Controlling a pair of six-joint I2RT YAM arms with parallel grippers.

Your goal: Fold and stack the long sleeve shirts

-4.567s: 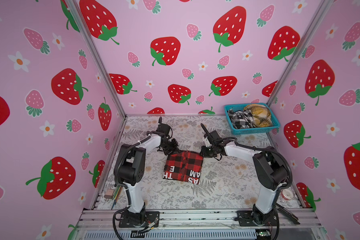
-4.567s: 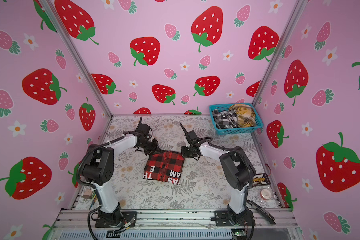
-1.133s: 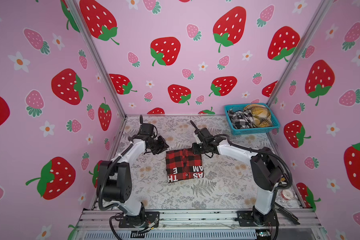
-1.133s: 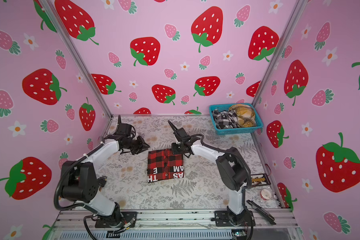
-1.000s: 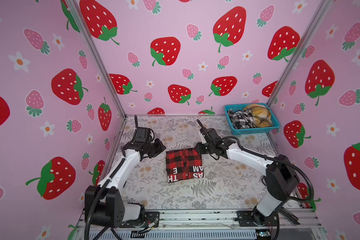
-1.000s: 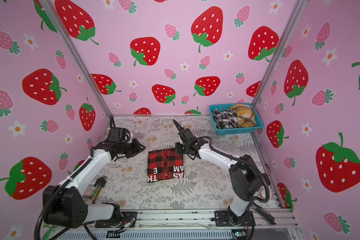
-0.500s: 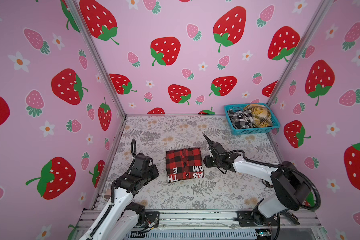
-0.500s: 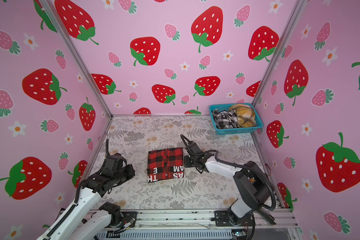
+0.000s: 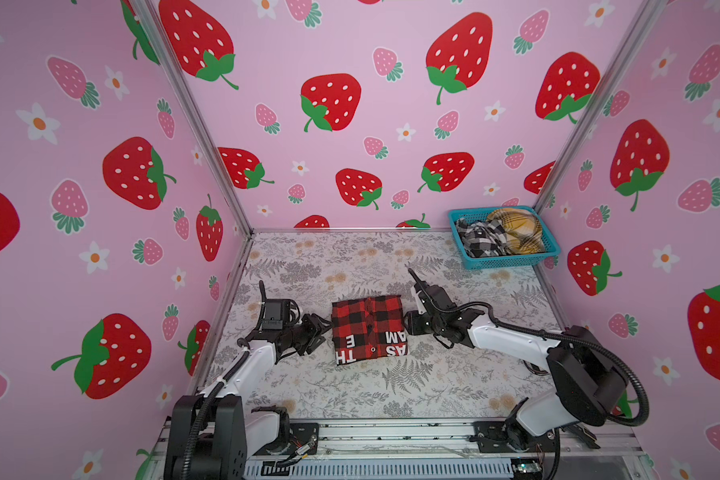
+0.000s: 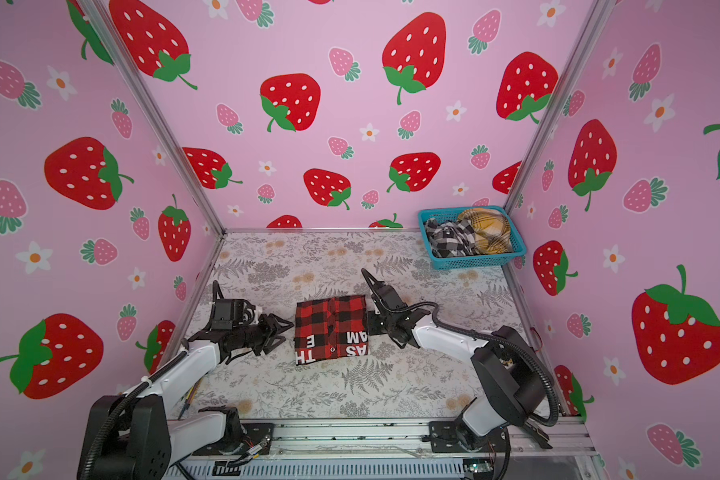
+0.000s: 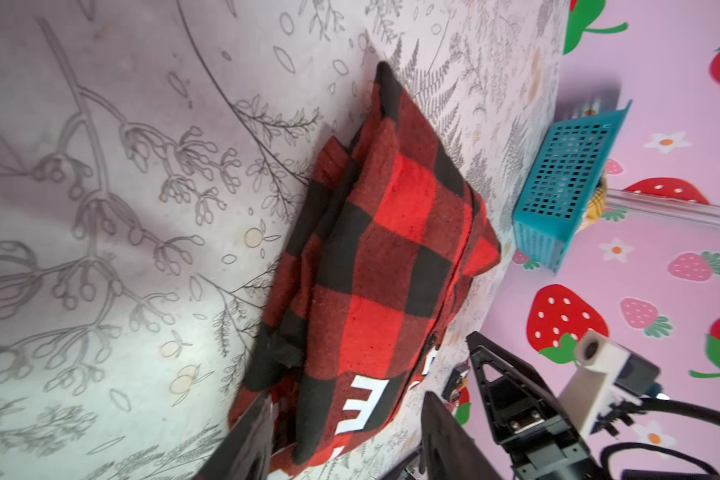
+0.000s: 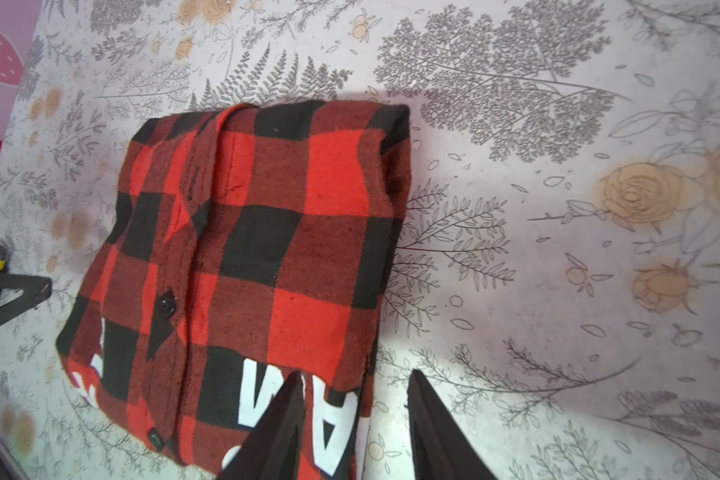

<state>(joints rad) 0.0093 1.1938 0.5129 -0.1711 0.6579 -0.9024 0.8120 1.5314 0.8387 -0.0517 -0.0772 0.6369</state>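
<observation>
Two grippers are mine, and both are waiting low beside one folded shirt (image 9: 368,330).

My left gripper (image 9: 323,330) is pointing at the shirt's left edge, just beside it. Its fingers are standing apart and holding nothing. In my left wrist view the gripper (image 11: 350,449) is looking at the loose layers stacked along that edge of the shirt (image 11: 383,257).

In both top views the shirt (image 10: 331,328) is lying flat in the middle of the table (image 9: 350,386), with its white letters toward the front.

My right gripper (image 9: 408,328) is sitting at the shirt's right edge. These fingers are apart too, and they are not pinching anything. In my right wrist view the gripper (image 12: 356,436) is showing one finger over the letters of the shirt (image 12: 250,249) and the other over the bare table.

Far back on the right, a blue basket (image 9: 512,262) is holding a black-and-white shirt (image 9: 479,243) and a yellow shirt (image 9: 516,230), both crumpled, so I think they are waiting for folding.

Here is what I am worrying about. If I squeeze only the top layer and lift, the fold could fall open. If I push in from both sides, the soft cloth could bunch up. If my right finger drags across the letters, the top flap could slide crooked.
</observation>
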